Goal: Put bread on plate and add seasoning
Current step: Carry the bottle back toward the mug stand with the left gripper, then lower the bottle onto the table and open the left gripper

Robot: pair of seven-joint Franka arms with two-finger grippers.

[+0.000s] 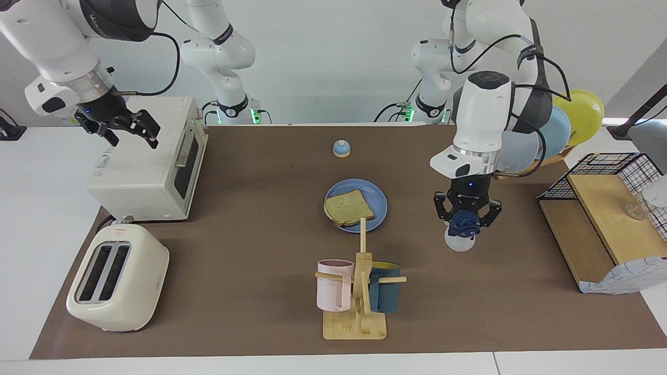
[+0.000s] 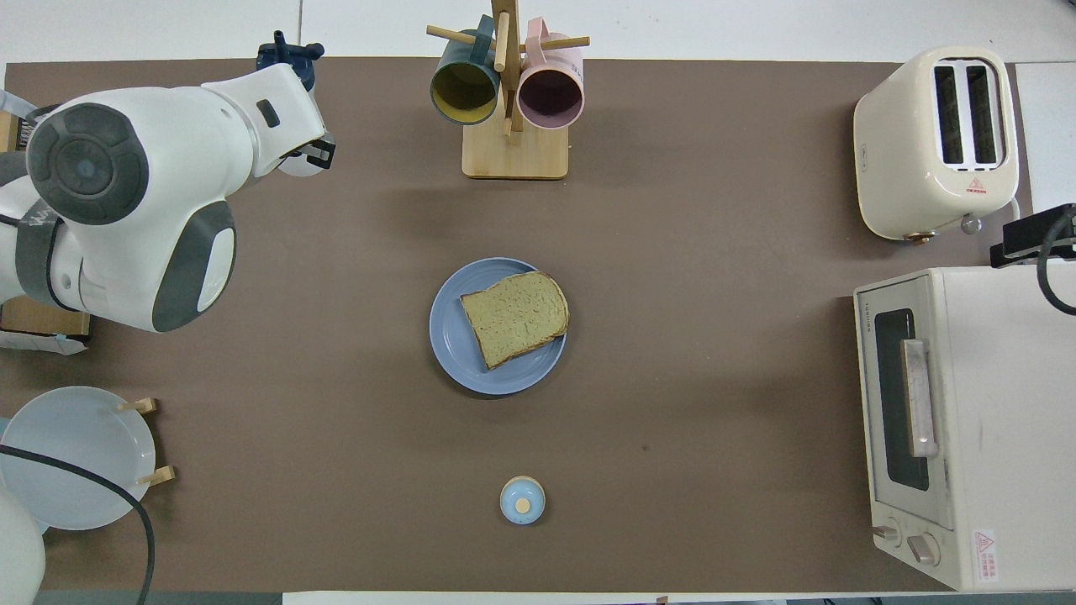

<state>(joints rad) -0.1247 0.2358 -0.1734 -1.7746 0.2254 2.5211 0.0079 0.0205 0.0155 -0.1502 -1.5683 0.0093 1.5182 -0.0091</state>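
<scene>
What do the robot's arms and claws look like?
Both arms are fat white tubes with dark grey joints and round grey end caps. Black cables loop along them, and green lights glow at their bases. The left gripper and the right gripper are black two-finger claws under a silver ring, each showing a small blue light.
</scene>
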